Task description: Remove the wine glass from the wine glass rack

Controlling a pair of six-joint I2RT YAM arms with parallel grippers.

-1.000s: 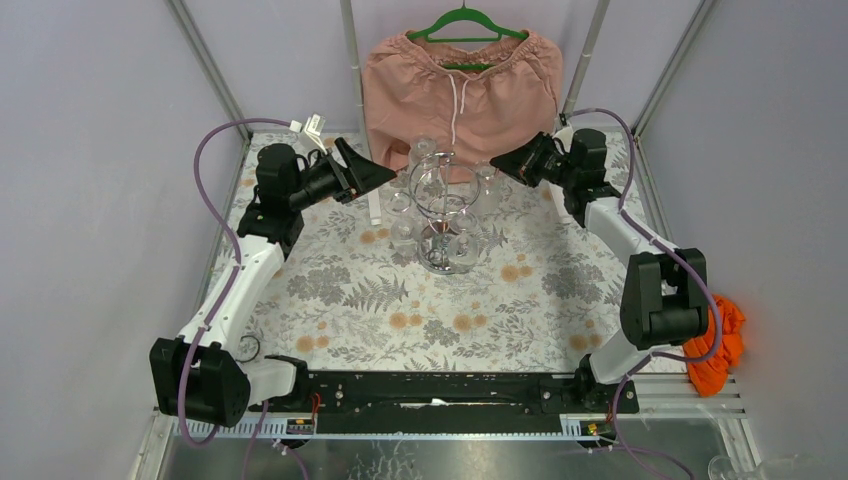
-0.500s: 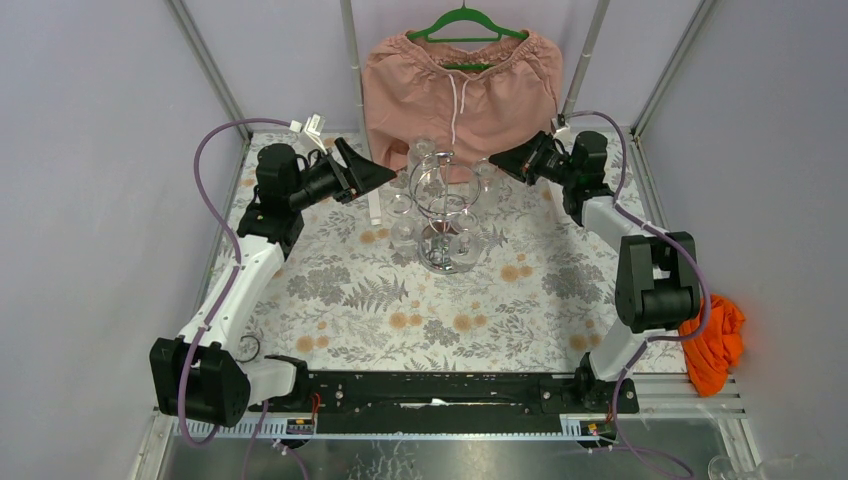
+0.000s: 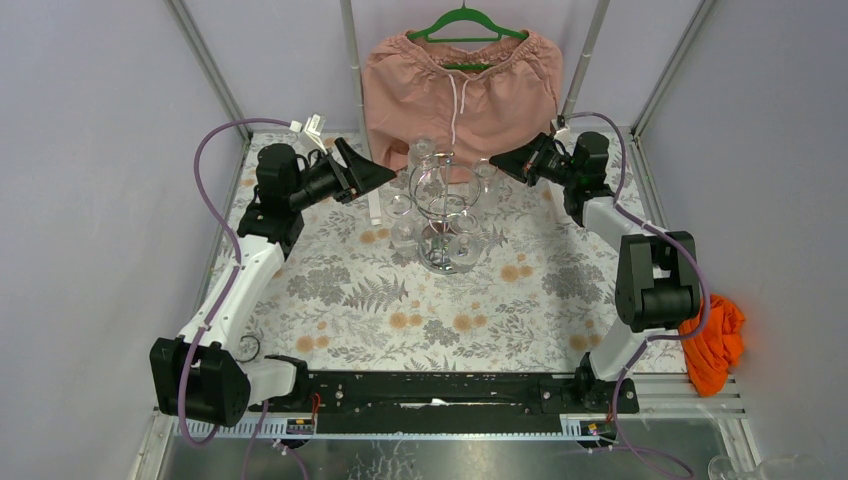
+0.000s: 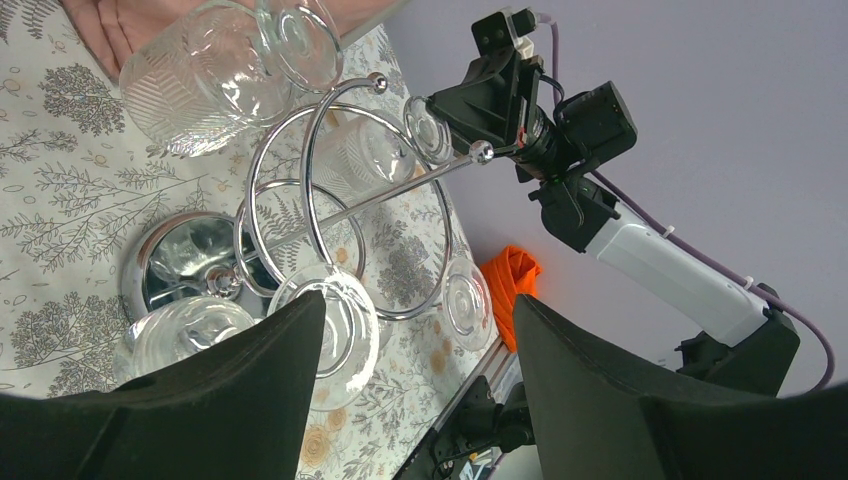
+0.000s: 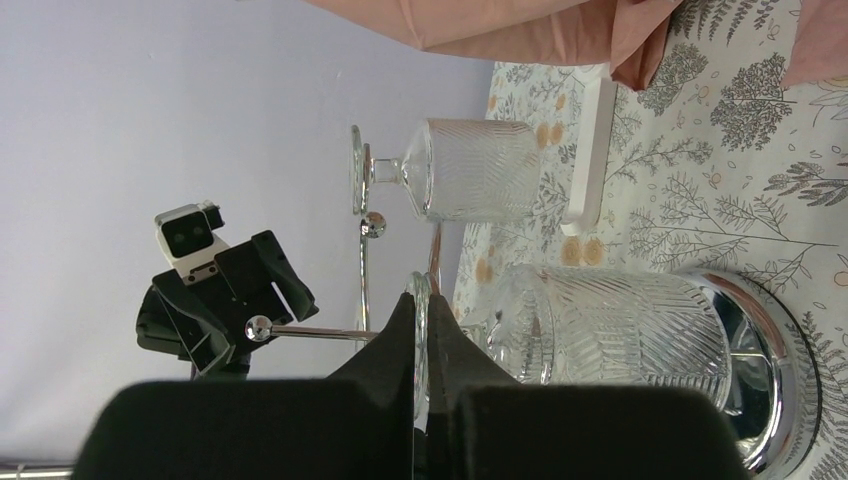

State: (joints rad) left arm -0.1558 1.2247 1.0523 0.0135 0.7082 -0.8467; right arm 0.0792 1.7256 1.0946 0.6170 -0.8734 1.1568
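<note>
Grip: right fingers clamped on glass foot; left fingers apart, off the rack. Should slide foot outward along loop, level, slow, avoiding neighbours.

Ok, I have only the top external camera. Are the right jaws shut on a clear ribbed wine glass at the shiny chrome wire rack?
Observer: Yes. The right wrist camera shows the right gripper with its jaws shut on the thin round foot of one clear ribbed wine glass.
Operator: How does this glass hang?
Observer: Upside down: foot at the jaws, bowl toward the round mirror base of the shiny chrome wire rack.
Operator: And the left jaws?
Observer: The left wrist camera shows the left gripper with its jaws wide open and empty, the rack beyond them.
</note>
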